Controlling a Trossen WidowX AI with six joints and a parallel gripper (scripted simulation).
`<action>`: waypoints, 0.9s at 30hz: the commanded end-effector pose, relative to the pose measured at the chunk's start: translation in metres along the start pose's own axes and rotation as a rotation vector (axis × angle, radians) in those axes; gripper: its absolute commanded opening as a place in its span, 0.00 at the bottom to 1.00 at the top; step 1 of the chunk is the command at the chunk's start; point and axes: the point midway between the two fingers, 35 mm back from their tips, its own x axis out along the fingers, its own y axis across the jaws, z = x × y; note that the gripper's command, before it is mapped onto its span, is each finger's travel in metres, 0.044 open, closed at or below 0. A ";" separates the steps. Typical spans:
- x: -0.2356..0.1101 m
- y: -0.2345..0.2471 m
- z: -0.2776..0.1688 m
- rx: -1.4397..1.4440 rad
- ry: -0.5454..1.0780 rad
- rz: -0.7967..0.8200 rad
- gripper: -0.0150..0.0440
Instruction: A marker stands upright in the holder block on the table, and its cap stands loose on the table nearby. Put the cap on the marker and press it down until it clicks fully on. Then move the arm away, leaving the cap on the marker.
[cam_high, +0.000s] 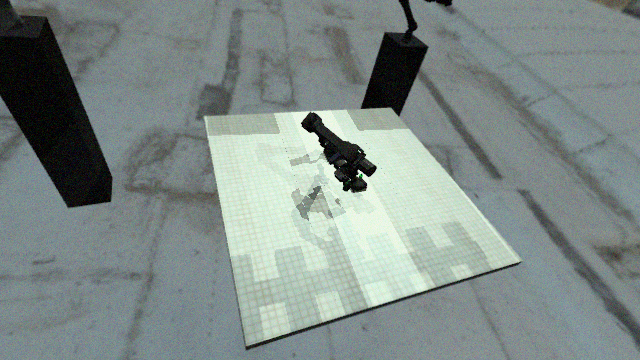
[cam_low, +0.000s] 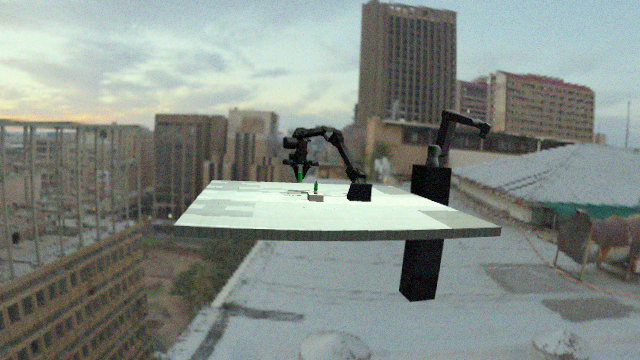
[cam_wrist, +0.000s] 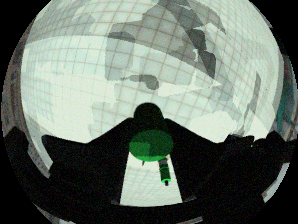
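The pale gridded square table (cam_high: 280, 300) fills the frame's centre. Above it the black jointed arm's gripper (cam_low: 300, 169) clamps the green cylindrical cap (cam_low: 300, 176) (lifted clear). Transport is underway; next comes alignment over the small green marker (cam_low: 315, 187) in its grey holder block (cam_low: 315, 197), just right.

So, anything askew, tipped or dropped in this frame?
Nothing stands out. The end effector holds the green cap upright, lifted off the table. The marker stands upright in its holder block, not yet capped.
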 end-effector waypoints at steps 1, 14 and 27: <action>-0.002 -0.001 -0.016 -0.006 0.006 -0.008 0.25; -0.018 -0.010 -0.067 -0.009 0.013 -0.010 0.25; -0.031 -0.027 -0.113 -0.006 0.001 -0.018 0.25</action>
